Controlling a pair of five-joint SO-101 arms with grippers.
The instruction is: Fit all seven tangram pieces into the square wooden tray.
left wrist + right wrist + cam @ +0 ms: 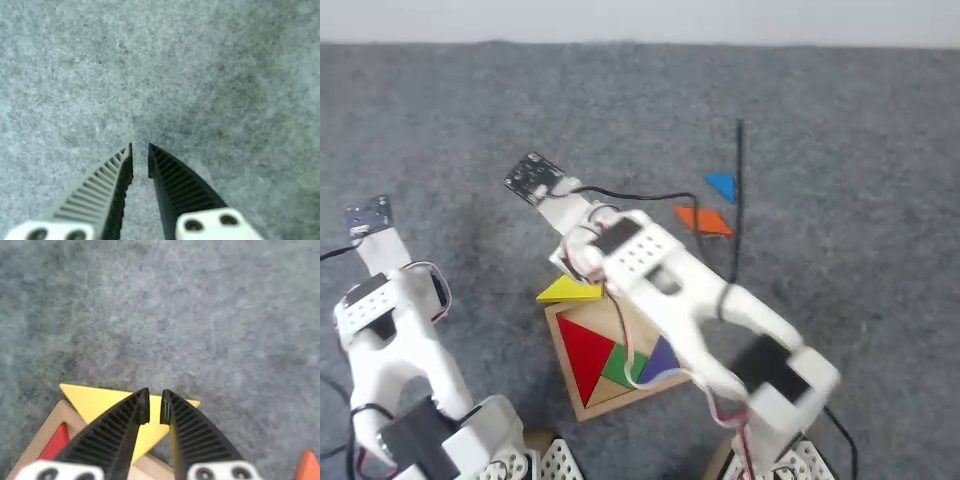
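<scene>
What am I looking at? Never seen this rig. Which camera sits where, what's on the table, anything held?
A left white robot arm and a right white robot arm stand side by side on a grey carpeted table. The high view comes from a fixed camera looking down. The other two pictures come from a camera on each arm's wrist, looking along its black two-fingered end effector.

The left end effector is over bare carpet. The right end effector is at the yellow triangle piece, which lies at the far corner of the square wooden tray. In the tray are a red triangle, a green piece and a purple piece. A blue triangle and an orange parallelogram lie apart on the carpet.

Both end effectors look almost shut, with nothing visibly held.
</scene>
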